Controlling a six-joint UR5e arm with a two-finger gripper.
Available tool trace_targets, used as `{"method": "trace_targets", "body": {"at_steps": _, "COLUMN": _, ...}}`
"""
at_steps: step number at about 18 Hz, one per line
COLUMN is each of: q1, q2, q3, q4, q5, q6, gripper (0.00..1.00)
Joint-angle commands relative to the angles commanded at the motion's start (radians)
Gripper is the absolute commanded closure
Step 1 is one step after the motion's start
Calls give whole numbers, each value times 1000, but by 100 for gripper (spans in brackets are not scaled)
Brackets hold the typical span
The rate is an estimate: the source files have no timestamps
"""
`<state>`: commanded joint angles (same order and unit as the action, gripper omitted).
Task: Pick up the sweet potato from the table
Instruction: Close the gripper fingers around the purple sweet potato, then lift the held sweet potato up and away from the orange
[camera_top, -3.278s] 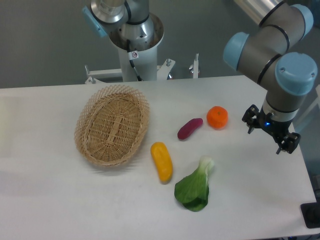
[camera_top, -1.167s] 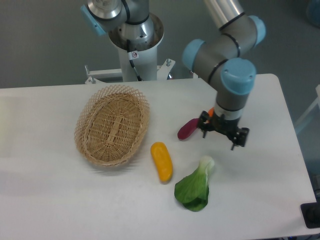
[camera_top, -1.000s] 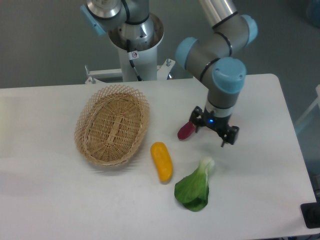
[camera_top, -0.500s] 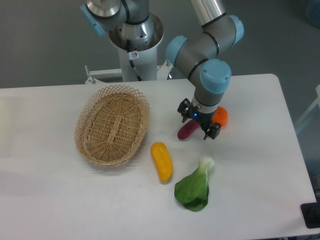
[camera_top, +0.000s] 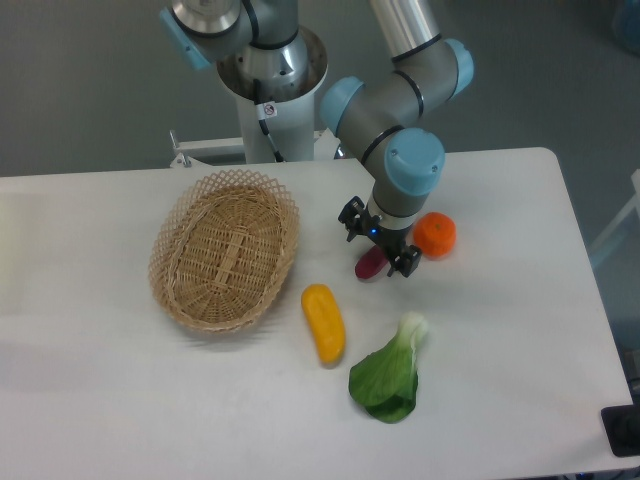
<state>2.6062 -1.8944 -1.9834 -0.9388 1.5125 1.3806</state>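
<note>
On the table's (camera_top: 90, 400) left side lies a wicker basket (camera_top: 225, 262), upright on its base, well apart from the work. Right of it a yellow vegetable (camera_top: 323, 322) lies lengthwise toward the camera, and a leafy green (camera_top: 388, 375) sits near the front, both clear of the arm's path. Further right, the gripper (camera_top: 379, 240) hangs directly over the sweet potato (camera_top: 371, 265), fingers spread apart with nothing between them, one fingertip to the upper left and one to the lower right. That looks like a stance chosen to straddle the potato across its narrow width. Only the potato's lower-left end shows beneath the wrist; its long axis seems to run diagonally, from lower left up toward the orange (camera_top: 435, 234), which sits just beside the gripper on the right.
</note>
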Motion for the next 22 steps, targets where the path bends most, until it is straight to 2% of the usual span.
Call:
{"method": "trace_targets", "body": {"at_steps": 2, "q1": -3, "q2": -6, "q3": 0, "q4": 3, "q5": 0, "q6": 0, "gripper": 0}}
{"method": "trace_targets", "body": {"at_steps": 4, "q1": -9, "q2": -17, "q3": -5, "q4": 35, "q5": 0, "q6": -6, "gripper": 2}}
{"method": "trace_targets", "body": {"at_steps": 5, "q1": -9, "q2": -18, "q3": -12, "q4": 55, "q5": 0, "q6": -18, "gripper": 11}}
{"method": "trace_targets", "body": {"at_steps": 8, "q1": -9, "q2": -20, "q3": -15, "q4": 64, "q5": 5, "q6": -29, "gripper": 47}}
{"method": "trace_targets", "body": {"at_steps": 10, "q1": -9, "q2": -18, "q3": -15, "q4": 64, "q5": 6, "q6": -26, "gripper": 64}}
{"method": "trace_targets", "body": {"at_steps": 12, "q1": -8, "q2": -17, "q3": -11, "q4": 64, "q5": 8, "q6": -26, "gripper": 75}}
{"method": "trace_targets", "body": {"at_steps": 15, "q1": -8, "q2": -11, "q3": 3, "q4": 61, "q5": 11, "q6": -28, "gripper": 82}}
{"method": "trace_targets", "body": {"at_steps": 19, "q1": -6, "q2": -3, "q3": 46, "q4": 54, "q5": 15, "q6": -25, "gripper": 83}}
{"method": "trace_targets", "body": {"at_steps": 22, "q1": -5, "q2": -2, "q3": 97, "q4": 43, "q5": 78, "q6": -17, "gripper": 83}}
